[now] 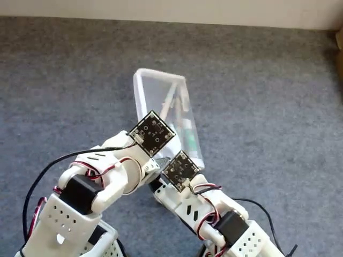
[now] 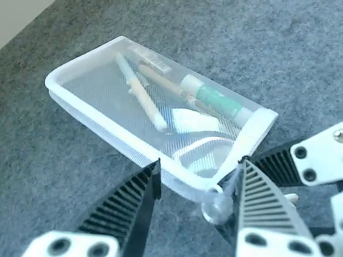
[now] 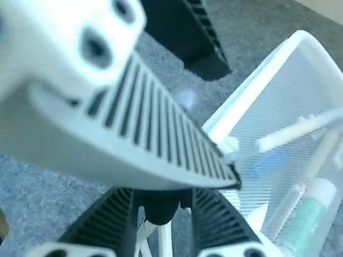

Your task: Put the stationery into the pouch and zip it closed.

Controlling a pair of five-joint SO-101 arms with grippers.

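pouch point(image 1: 161, 97): flat on grey carpet point(image 1: 268, 80), long axis pointing away from arms, zip pull point(image 2: 216, 208) end nearest them | inside: pens point(image 2: 142, 96), green-banded tube point(image 2: 214, 99), print we cannot read | left gripper point(image 2: 199, 162): jaws spread astride pouch's zip pull corner | right gripper point(image 3: 159, 206): beside that corner, grip we cannot tell

The pouch point(image 2: 107, 101) is fine translucent white mesh; its zip pull point(image 2: 217, 208) looks clear and glossy. The worktop point(image 2: 278, 32) is rough grey carpet. The left end effector point(image 2: 199, 166) is matt plastic.
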